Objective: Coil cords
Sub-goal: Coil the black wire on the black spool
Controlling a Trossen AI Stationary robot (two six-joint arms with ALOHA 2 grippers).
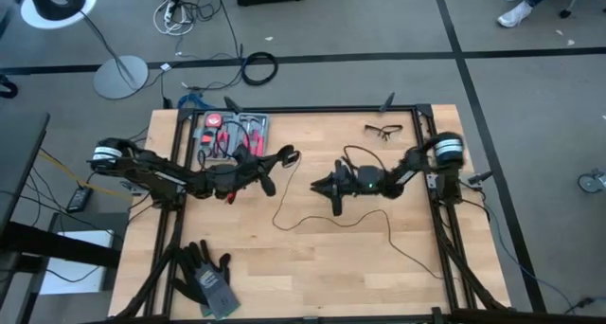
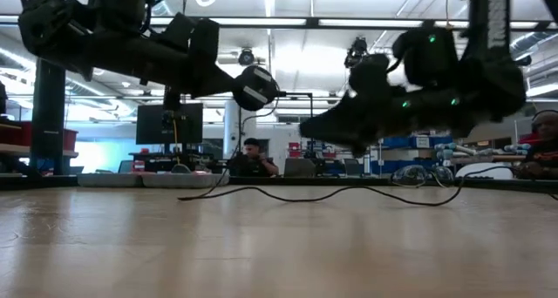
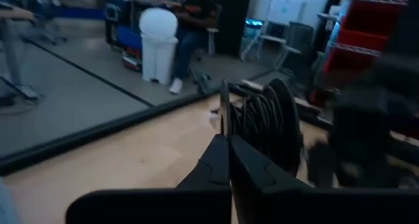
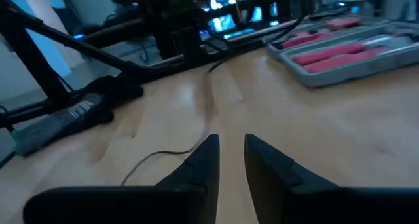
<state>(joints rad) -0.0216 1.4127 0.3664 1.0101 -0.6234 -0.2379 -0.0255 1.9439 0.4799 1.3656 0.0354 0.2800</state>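
Observation:
The thin black cord [image 1: 331,217] lies slack on the wooden table, running from under my left gripper toward the near right edge. Several of its turns form a small coil [image 3: 262,119] at my left gripper [image 1: 275,166], which is shut at mid-table. A round disc [image 2: 257,87], the coiled cord, shows at that gripper's tip in the low view. My right gripper [image 1: 329,185] hovers just to the right of it, slightly open and empty, with a stretch of the cord [image 4: 163,155] on the table before it. My left gripper is shut on the coiled end of the cord; the loops [image 3: 252,122] stand up right past the fingertips [image 3: 226,152]. The fingers lie about level, pointing toward the table's right. The coil is lifted clear, and the rest of the cord [image 2: 218,192] hangs slack down to the table.
A grey tool tray [image 1: 232,133] with red-handled tools stands at the far left. Safety glasses [image 1: 383,130] lie at the far right, black gloves [image 1: 206,277] at the near left corner. Bare wood lies between the arms and the near edge.

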